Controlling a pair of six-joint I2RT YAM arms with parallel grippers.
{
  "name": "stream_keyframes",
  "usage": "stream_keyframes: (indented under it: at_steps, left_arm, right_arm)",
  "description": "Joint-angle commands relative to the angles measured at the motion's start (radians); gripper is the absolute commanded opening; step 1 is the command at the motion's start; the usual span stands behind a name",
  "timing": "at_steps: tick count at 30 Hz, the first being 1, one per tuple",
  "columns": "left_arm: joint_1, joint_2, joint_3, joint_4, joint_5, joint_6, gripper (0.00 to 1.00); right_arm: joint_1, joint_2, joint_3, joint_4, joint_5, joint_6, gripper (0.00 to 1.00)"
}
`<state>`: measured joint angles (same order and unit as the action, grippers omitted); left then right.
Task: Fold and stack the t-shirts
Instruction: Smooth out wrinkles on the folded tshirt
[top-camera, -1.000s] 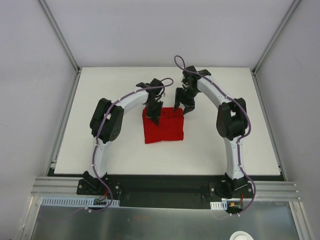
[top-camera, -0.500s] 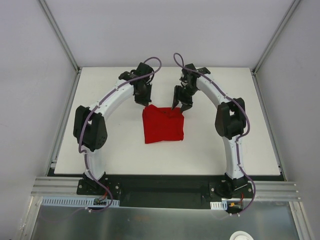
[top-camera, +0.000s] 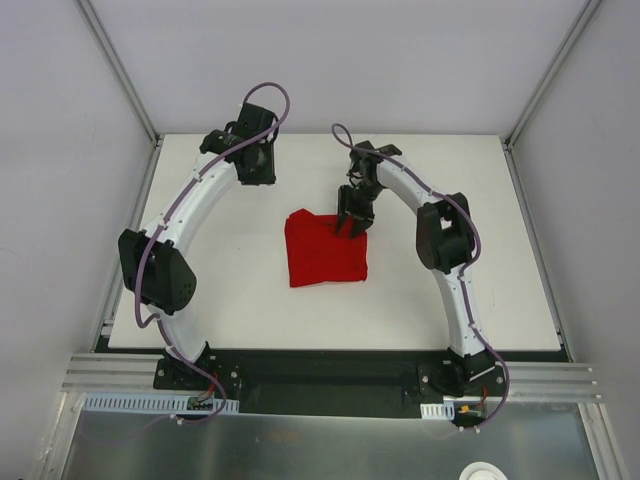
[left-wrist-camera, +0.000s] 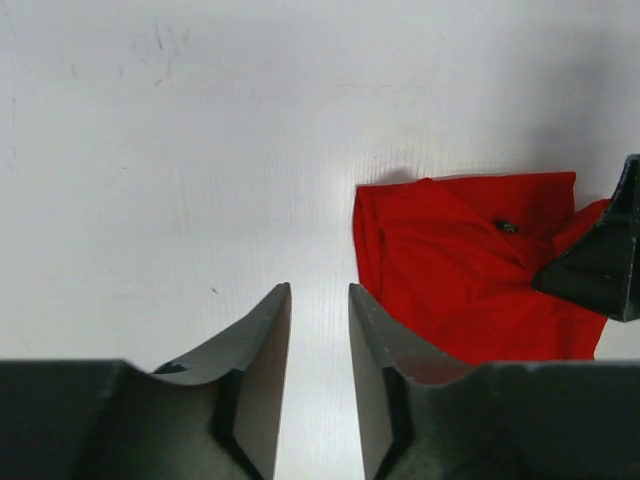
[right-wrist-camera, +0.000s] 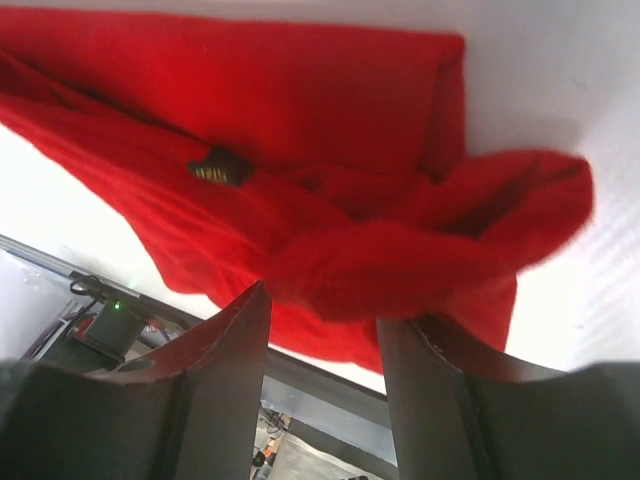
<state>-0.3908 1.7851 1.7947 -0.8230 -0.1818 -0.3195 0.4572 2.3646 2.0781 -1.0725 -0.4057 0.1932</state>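
The red t-shirt (top-camera: 326, 250) lies folded into a rough square in the middle of the white table (top-camera: 450, 290). My right gripper (top-camera: 350, 222) is at its far right corner, jaws apart. In the right wrist view a raised bulge of the t-shirt (right-wrist-camera: 400, 250) sits right at the tips of the right gripper (right-wrist-camera: 322, 305), not pinched. My left gripper (top-camera: 255, 160) is off the cloth, toward the far left. In the left wrist view the left gripper (left-wrist-camera: 320, 290) shows a narrow empty gap over bare table, with the t-shirt (left-wrist-camera: 450, 270) to its right.
Grey walls enclose the table on three sides. A metal rail (top-camera: 330, 378) runs along the near edge by the arm bases. A small dark tag (right-wrist-camera: 215, 170) sits on the cloth. The right gripper's finger (left-wrist-camera: 600, 265) shows at the left wrist view's right edge.
My left gripper left the shirt's far left corner, drew back toward the far left of the table, and parted its jaws a little. My right gripper came down and left onto the shirt's far right corner.
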Motion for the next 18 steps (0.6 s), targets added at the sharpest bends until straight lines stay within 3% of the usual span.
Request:
stream_keyframes:
  at_steps: [1, 5, 8, 10, 12, 18]
  left_arm:
    - [0.007, -0.059, 0.032, -0.031, -0.031, 0.011, 0.33]
    - [0.009, -0.072, 0.034, -0.036, -0.030, 0.020, 0.37]
    - [0.009, -0.072, 0.029, -0.041, -0.024, 0.034, 0.37]
    - [0.009, -0.075, 0.022, -0.042, -0.022, 0.037, 0.38]
    - [0.007, -0.073, 0.017, -0.044, -0.015, 0.037, 0.38]
    - [0.009, -0.066, 0.008, -0.042, -0.002, 0.040, 0.38]
  right_arm:
    - [0.015, 0.030, 0.082, -0.026, -0.019, 0.002, 0.49]
    - [0.018, 0.061, 0.117, -0.024, -0.015, 0.020, 0.47]
    - [0.024, 0.061, 0.125, -0.014, 0.004, 0.032, 0.39]
    - [0.024, 0.052, 0.126, -0.003, 0.019, 0.038, 0.19]
    - [0.024, 0.045, 0.132, 0.000, 0.018, 0.043, 0.08]
    - [0.026, 0.015, 0.137, -0.001, 0.025, 0.046, 0.04]
